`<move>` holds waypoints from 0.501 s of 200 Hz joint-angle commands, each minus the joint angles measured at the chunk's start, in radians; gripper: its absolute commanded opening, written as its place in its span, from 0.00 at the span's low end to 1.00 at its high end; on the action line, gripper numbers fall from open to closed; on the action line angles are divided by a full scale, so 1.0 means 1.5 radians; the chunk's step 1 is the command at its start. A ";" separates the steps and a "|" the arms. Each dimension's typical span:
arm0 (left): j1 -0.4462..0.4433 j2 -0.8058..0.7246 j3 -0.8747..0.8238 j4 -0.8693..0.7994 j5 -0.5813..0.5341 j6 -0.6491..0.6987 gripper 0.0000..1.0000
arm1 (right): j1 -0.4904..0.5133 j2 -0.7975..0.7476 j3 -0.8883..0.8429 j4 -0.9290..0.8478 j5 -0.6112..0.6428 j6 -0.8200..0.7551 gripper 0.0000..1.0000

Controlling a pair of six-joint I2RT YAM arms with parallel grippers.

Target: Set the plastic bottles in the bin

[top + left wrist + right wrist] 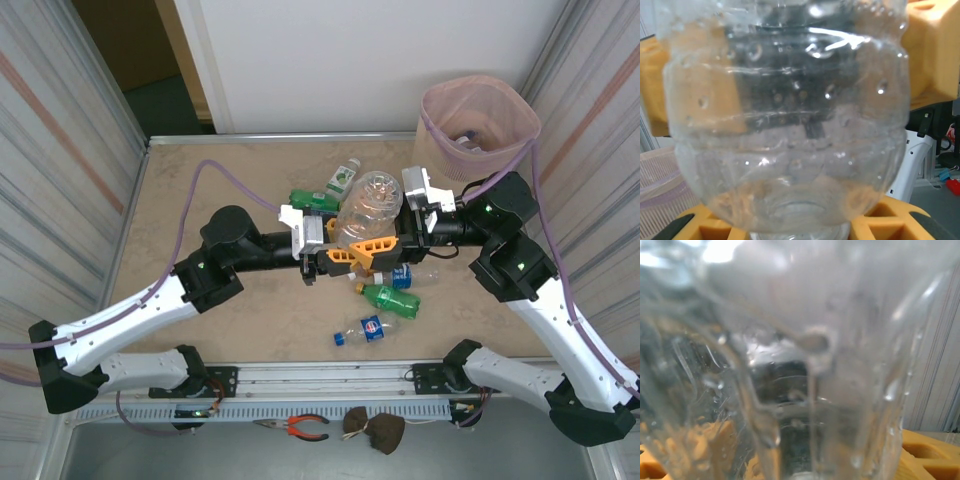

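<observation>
The large clear ribbed plastic bottle (372, 202) hung above the beige worktop (200, 190), between the two end effectors. The left end effector (362, 250) was clamped narrow on one end of it. In the left wrist view its orange fingers (692, 221) sat under the bottle's rounded body (785, 125). The bottle's long axis appeared to slant from the left end effector up and away toward the far side of the worktop, and the right end effector (407, 222) met it near the same end as the left one. Orange fingers stood on either side of the bottle's wall (805, 365) in the right wrist view, but whether they pressed on it could not be told.

The tall beige bin with a pink liner (525, 115) stood beyond and just outside the right end effector, well apart from the left one, so the right arm was judged the nearer carrier. Something pale lay deep inside the bin, too small to name.

Below both end effectors lay more bottles: a green plastic bottle (390, 298) and a clear blue-capped bottle (365, 330) on the near side, and a second green bottle (305, 198) on the far side of the left one
</observation>
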 commanded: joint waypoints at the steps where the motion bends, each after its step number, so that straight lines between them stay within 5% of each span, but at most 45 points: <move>1: 0.006 0.000 0.017 0.018 -0.008 0.005 0.25 | 0.011 -0.004 0.023 -0.005 -0.013 -0.008 0.63; 47: 0.006 -0.011 0.002 0.030 -0.028 -0.001 0.51 | 0.012 -0.010 0.023 -0.008 0.012 -0.015 0.60; 100: 0.006 -0.046 -0.050 0.029 -0.090 -0.006 0.70 | 0.009 -0.004 0.057 -0.086 0.143 -0.071 0.59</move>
